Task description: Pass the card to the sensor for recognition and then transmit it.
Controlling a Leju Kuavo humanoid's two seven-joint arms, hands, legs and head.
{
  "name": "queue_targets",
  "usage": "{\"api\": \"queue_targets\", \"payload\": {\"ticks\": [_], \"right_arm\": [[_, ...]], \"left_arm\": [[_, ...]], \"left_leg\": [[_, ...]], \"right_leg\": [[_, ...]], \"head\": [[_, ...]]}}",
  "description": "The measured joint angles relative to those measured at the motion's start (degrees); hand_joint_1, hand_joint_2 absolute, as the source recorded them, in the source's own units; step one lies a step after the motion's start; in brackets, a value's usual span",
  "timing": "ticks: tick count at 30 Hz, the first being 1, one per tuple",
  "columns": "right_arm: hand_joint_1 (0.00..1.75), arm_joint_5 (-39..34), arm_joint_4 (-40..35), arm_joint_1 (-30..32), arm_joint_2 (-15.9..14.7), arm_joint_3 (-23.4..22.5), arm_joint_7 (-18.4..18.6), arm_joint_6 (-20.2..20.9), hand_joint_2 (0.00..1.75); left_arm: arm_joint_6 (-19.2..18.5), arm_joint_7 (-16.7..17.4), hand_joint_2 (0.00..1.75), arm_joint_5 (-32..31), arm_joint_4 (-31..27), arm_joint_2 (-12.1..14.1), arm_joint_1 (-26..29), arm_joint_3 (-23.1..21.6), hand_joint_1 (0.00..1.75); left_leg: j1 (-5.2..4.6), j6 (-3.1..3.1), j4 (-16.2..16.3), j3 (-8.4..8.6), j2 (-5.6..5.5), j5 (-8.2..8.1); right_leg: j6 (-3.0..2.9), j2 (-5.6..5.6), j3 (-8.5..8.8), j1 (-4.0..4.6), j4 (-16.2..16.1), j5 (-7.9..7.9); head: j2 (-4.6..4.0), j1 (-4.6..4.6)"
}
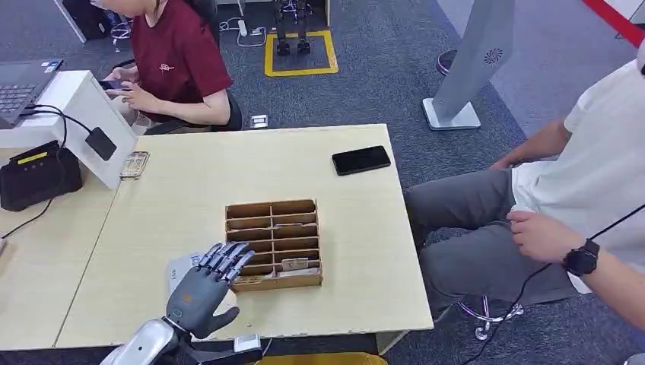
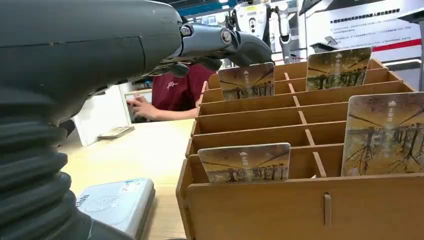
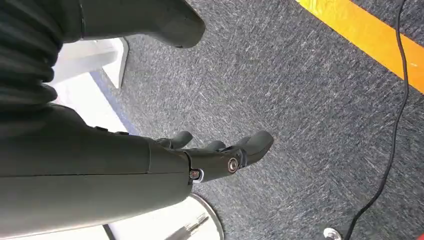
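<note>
Cards are standing upright in the slots of the wooden card rack (image 1: pixel 273 244), which is sitting near the front of the pale wooden surface (image 1: pixel 190 198). In the left wrist view, four of them are showing: one card (image 2: pixel 244 163) in the nearest row, a taller-looking one (image 2: pixel 384 134) beside it, and two more (image 2: pixel 247 80) (image 2: pixel 339 68) poking up from rows further back. All are carrying the same brownish printed picture.

The left hand (image 1: pixel 204 287) is hovering at the rack's front left corner, its fingers (image 1: pixel 228 258) stretched out and spread apart over the near rows, holding nothing. From the wrist camera, the dark fingertips are reaching out above the card in the back left row, though whether they are touching it I cannot tell. Just beside the rack, under the hand, a flat white sensor unit (image 2: pixel 116 204) is lying on the surface.

The right hand (image 3: pixel 220 152) is hanging down over grey carpet (image 3: pixel 310 90), fingers loosely apart and gripping nothing.

Further back, a black smartphone (image 1: pixel 361 160) is lying near the far right edge of the surface. A white partition (image 1: pixel 87 114) is standing at the left with a small black device hanging on it, and a black terminal (image 1: pixel 38 175) is sitting in front of it. A person in a dark red shirt (image 1: pixel 175 61) is sitting behind the surface, and another person in a white shirt (image 1: pixel 601 167) is sitting to the right, wearing a black watch (image 1: pixel 582 258).
</note>
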Motion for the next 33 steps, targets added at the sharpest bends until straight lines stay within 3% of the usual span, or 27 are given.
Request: {"api": "queue_targets", "payload": {"ticks": [11,12,33], "right_arm": [[0.0,0.02,0.0,-0.02,0.0,-0.26,0.02,0.02,1.75],[0.0,0.04,0.0,-0.02,0.0,-0.26,0.02,0.0,1.75],[0.0,0.09,-0.02,-0.14,0.0,-0.33,-0.31,-0.24,1.75]], "left_arm": [[-0.59,0.02,1.75,-0.22,0.96,-0.02,-0.02,-0.53,0.03],[-0.59,0.06,1.75,-0.35,1.13,-0.02,-0.03,-0.72,1.75],[-0.9,0.09,1.75,0.98,2.62,-0.33,-0.16,-0.87,1.75]], "left_leg": [[0.0,0.0,0.0,0.0,0.0,0.0],[0.0,0.0,0.0,0.0,0.0,0.0],[0.0,0.0,0.0,0.01,-0.01,0.0]], "right_leg": [[0.0,0.0,0.0,0.0,0.0,0.0],[0.0,0.0,0.0,0.0,0.0,0.0],[0.0,0.0,0.02,0.0,0.0,0.0]], "head": [[0.0,0.0],[0.0,0.02],[0.0,0.02]]}}
